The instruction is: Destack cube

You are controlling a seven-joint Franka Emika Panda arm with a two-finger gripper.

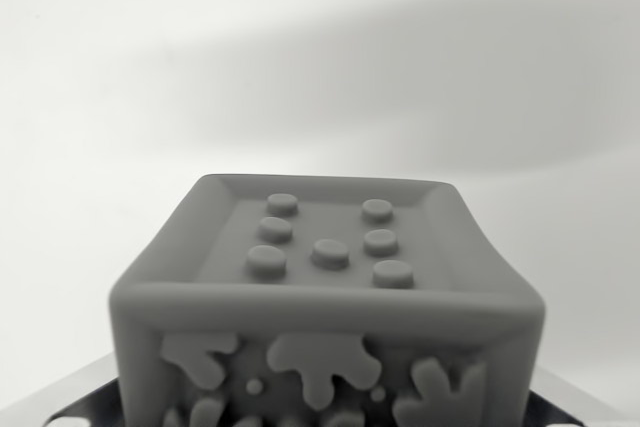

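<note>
Where studs dot it, matte cube [325,297] looks rubbery

One grey cube [325,322] is in view, its recessed top face bearing seven raised round studs [330,253].

White tabletop [120,97], soft shadow [400,87] across bkgd.

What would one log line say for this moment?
view: wrist | cube: close, centred, seven studs on top | end effector: partly in view | surface: pale
</note>
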